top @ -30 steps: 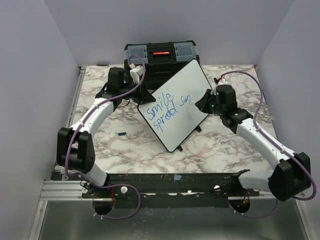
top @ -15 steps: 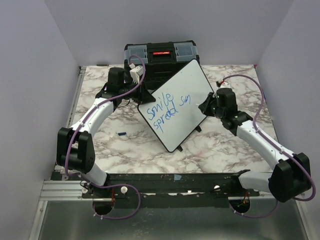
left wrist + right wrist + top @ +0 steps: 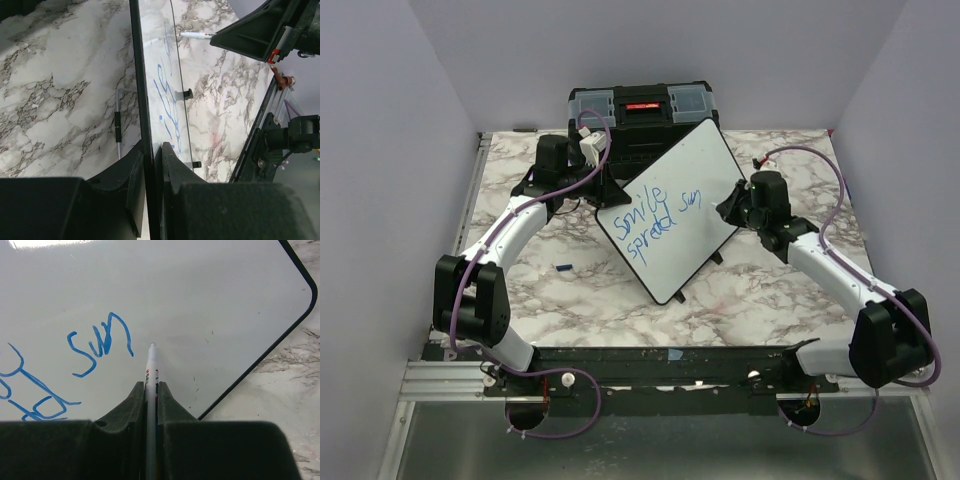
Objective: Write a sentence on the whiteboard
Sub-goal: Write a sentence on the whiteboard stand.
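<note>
Near the middle of the worktop (image 3: 760, 290), the whiteboard (image 3: 695, 160) sits turned cornerwise, and from overhead its far corner covers part of the black toolbox (image 3: 642, 105). My left end effector (image 3: 151, 150) is clamped on the board's thin black rim. From that wrist I see the board edge-on, so the writing is squashed and unreadable. My right end effector (image 3: 151, 387) grips a white marker (image 3: 151, 362), with its tip just right of the last letters. I cannot tell whether the tip touches the surface. The sentence (image 3: 655, 220), in blue, reads "Smile", "spread" below it, then "sun". A small dark thing (image 3: 562, 267) lies left of the board, too small to identify.
</note>
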